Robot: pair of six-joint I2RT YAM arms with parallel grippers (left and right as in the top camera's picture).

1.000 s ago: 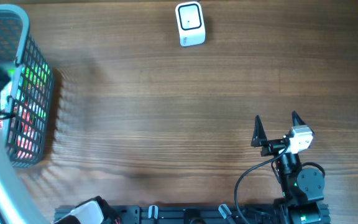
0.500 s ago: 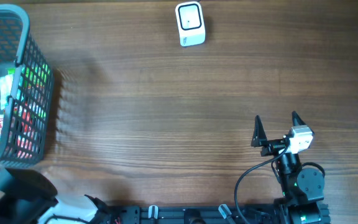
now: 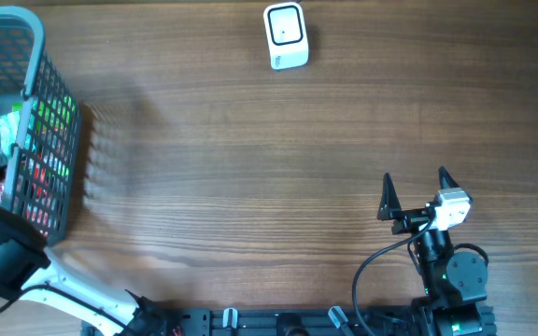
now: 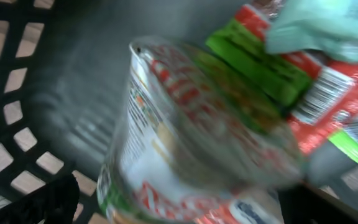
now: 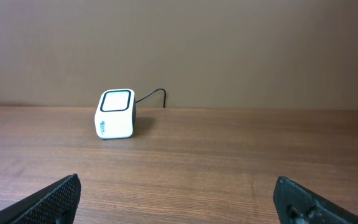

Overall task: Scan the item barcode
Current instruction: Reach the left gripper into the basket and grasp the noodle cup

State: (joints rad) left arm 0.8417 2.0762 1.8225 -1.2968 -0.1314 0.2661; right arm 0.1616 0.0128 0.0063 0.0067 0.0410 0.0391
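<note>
The noodle cup is found inside the grey basket at the left end of the counter, just beside green and red packets; the left wrist view is blurred. The left jaws are spread wide over the basket, and the cup is framed between their dark fingers. Whether the cup is touched cannot be told. The right jaws are open as well, with nothing gripped, at the near right of the counter. The white scanner is set at the far edge, well apart from both arms.
</note>
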